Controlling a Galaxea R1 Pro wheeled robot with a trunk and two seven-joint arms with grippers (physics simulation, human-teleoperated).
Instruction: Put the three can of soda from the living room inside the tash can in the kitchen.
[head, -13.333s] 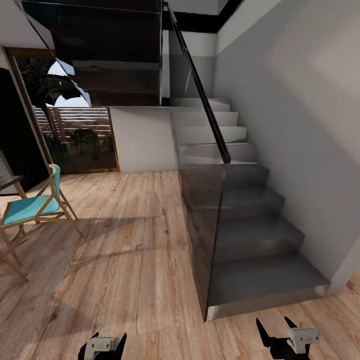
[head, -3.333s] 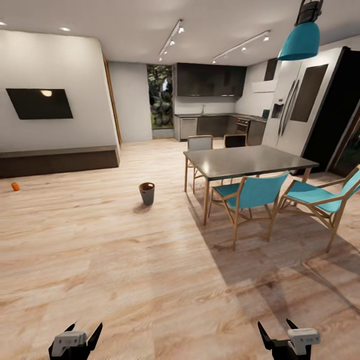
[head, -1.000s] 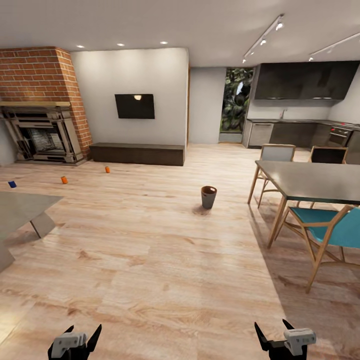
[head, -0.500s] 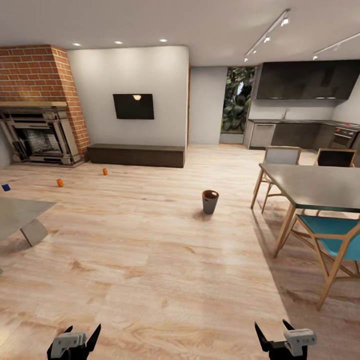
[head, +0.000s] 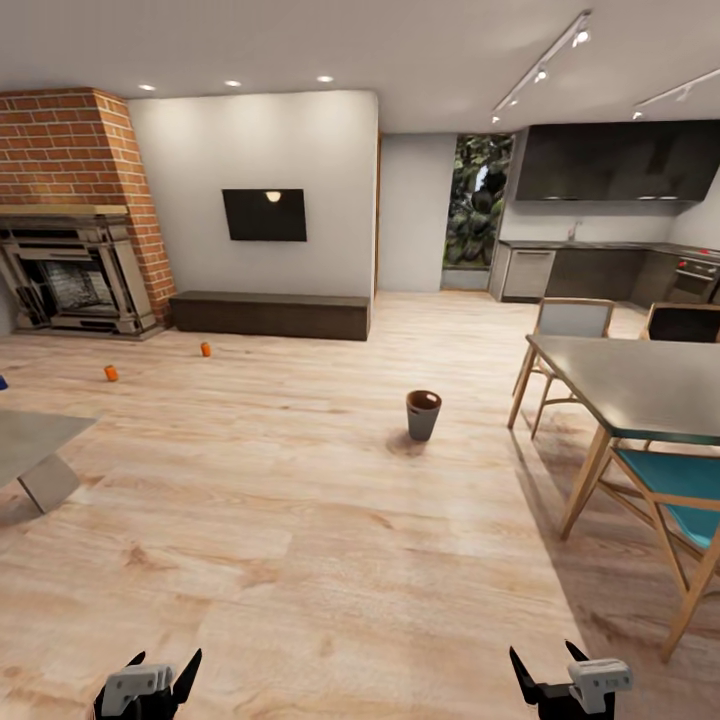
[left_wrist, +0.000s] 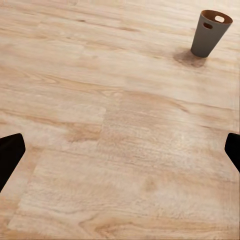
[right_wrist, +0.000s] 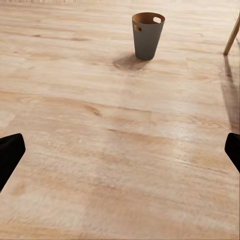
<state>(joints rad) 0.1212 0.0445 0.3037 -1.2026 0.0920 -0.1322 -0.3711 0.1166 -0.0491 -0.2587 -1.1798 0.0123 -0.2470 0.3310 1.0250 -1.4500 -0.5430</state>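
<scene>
Light wood planks (head: 300, 520) stretch ahead of me toward a brick chimney (head: 95, 170) and fireplace (head: 70, 275) at far left. I see two orange cans (head: 111, 373) (head: 205, 349) standing on the floor near the fireplace, well apart from each other, and a sliver of blue (head: 2, 382) at the frame's left edge. Mid-floor stands the grey bin (head: 423, 415), upright, brown inside, beside the dining table (head: 640, 385). My left gripper (head: 150, 685) and right gripper (head: 560, 680) hang low, both spread and holding nothing.
</scene>
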